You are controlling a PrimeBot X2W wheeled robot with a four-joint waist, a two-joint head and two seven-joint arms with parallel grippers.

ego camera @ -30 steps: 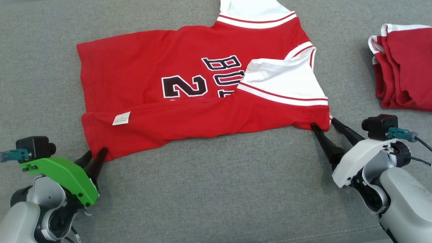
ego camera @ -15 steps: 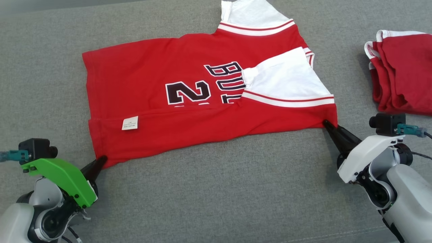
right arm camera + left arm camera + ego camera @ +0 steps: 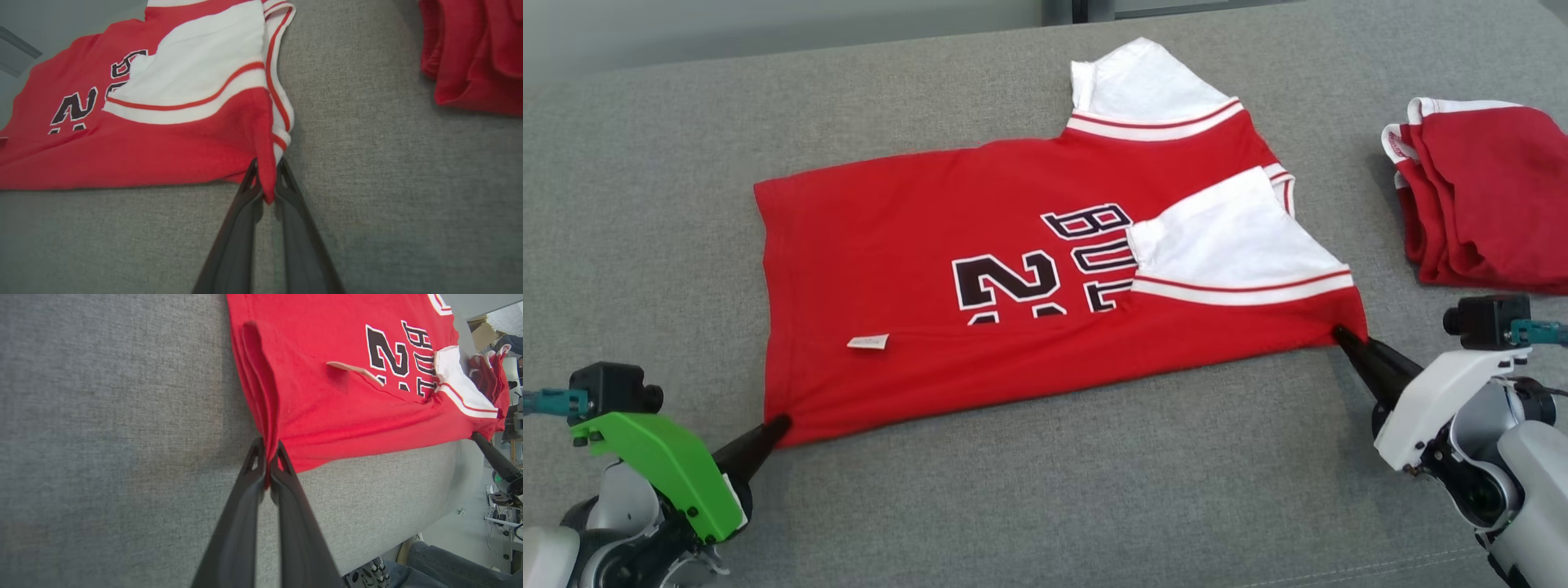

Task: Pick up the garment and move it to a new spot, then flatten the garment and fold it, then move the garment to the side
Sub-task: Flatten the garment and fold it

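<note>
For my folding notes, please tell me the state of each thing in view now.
red jersey: lying spread, near edge folded over the print
left gripper: shut on the jersey's hem corner
right gripper: shut on its sleeve-side corner
other red garment: folded, lying apart, untouched

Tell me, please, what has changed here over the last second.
Both grippers have closed: the left gripper now pinches the jersey at its near hem-end corner, the right gripper at its near sleeve-end corner; a second ago their fingers stood open around them. The near folded edge looks slightly raised. The white sleeve stays folded over the chest; the folded red garment stays at the right.
</note>
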